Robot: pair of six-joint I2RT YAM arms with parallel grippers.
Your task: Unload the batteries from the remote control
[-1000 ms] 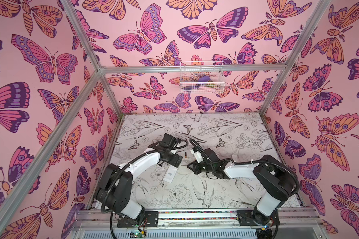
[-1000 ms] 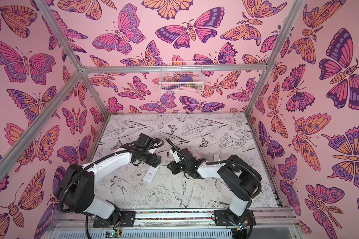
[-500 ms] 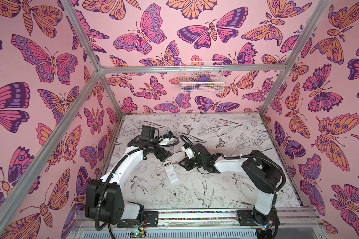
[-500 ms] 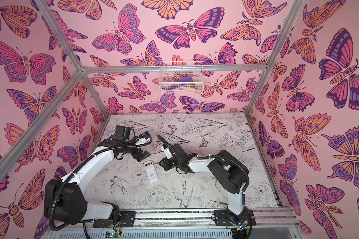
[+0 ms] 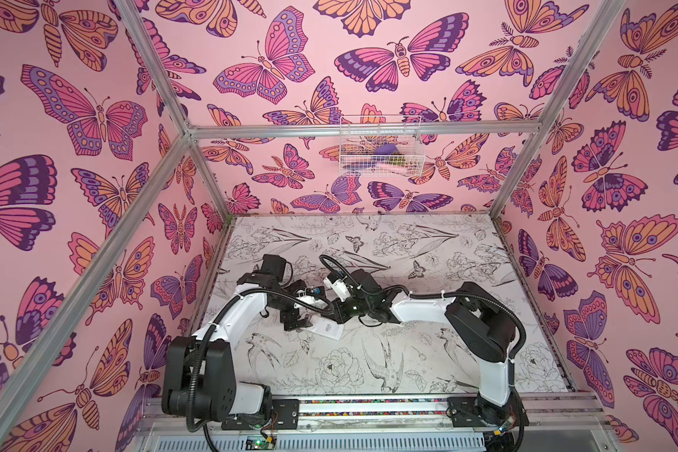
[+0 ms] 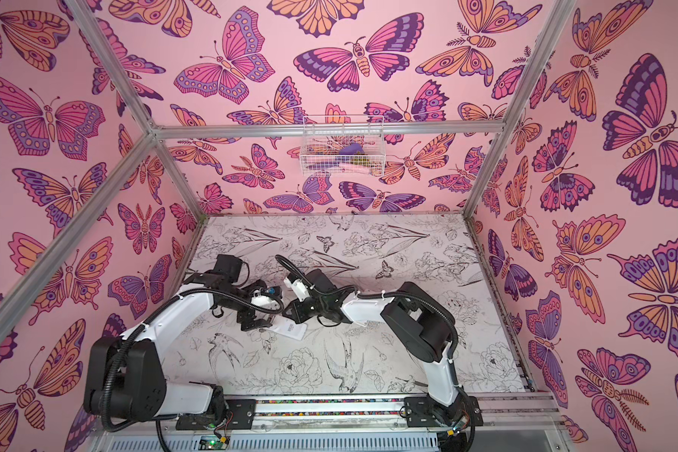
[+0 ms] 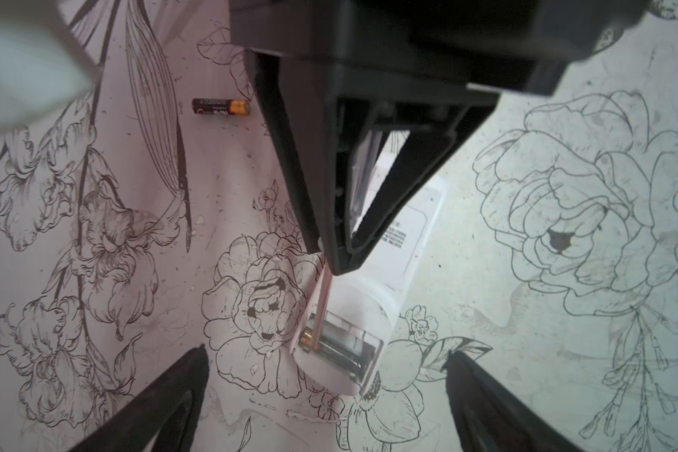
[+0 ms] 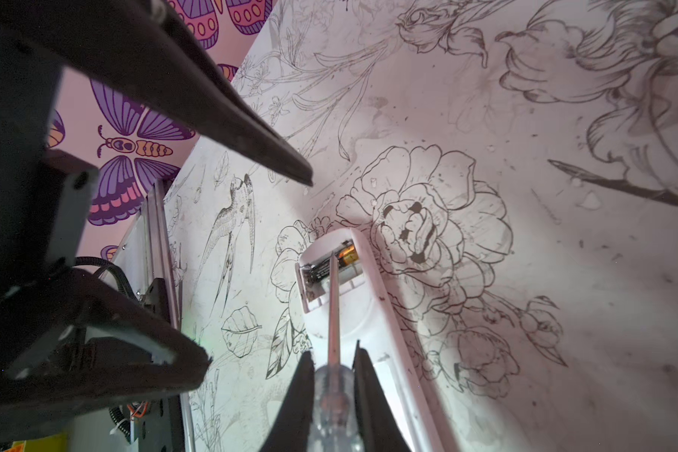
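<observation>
Ahead of right pincer (image 8: 331,352), clamped on clear-handled screwdriver (image 8: 333,313), 1 black gold-ended batt. (image 8: 320,271) not yet out of white plastic remote (image 8: 368,317); 1 loose batt. (image 7: 220,106) out; left pincer (image 7: 325,352) apart.

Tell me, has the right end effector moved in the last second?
Yes. The right end effector has shifted left in both top views, farther from the butterfly drawing on the table mat.

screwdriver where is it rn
In the right wrist view the screwdriver is clamped in the right hand, its tip in the remote's open compartment, against a black battery.
</observation>
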